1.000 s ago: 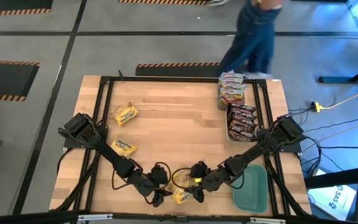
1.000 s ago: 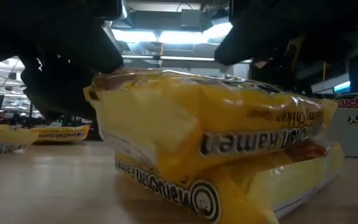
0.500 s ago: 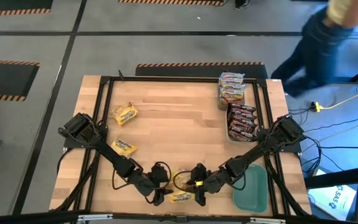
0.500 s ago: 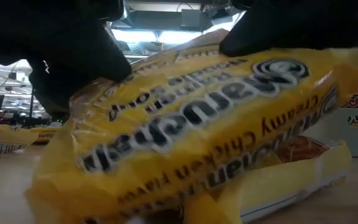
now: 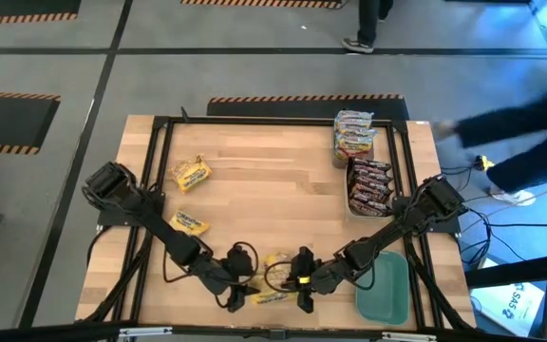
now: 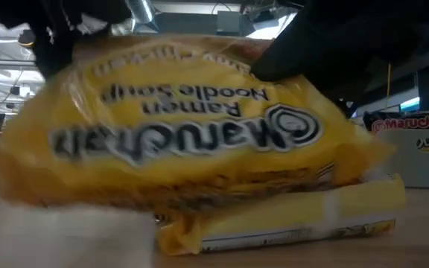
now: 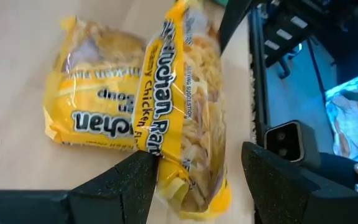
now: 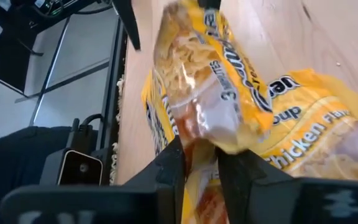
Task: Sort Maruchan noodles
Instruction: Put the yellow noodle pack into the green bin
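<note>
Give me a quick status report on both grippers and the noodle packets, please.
Right gripper shut on upper yellow packet at near edge. Left gripper open, straddling it. Second yellow packet beneath. Nothing in the way.

Yellow, brown and silvery-pink Maruchan packets around the wooden table (image 5: 273, 190)

Two yellow packets (image 5: 272, 290) lie stacked at its near edge, two more yellow ones (image 5: 190, 175) on its left, brown packets (image 5: 369, 186) and silvery-pink packets (image 5: 353, 135) along its right.

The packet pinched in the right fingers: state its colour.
Yellow, with a clear window showing noodles; the packet shows best in the right wrist view.
</note>
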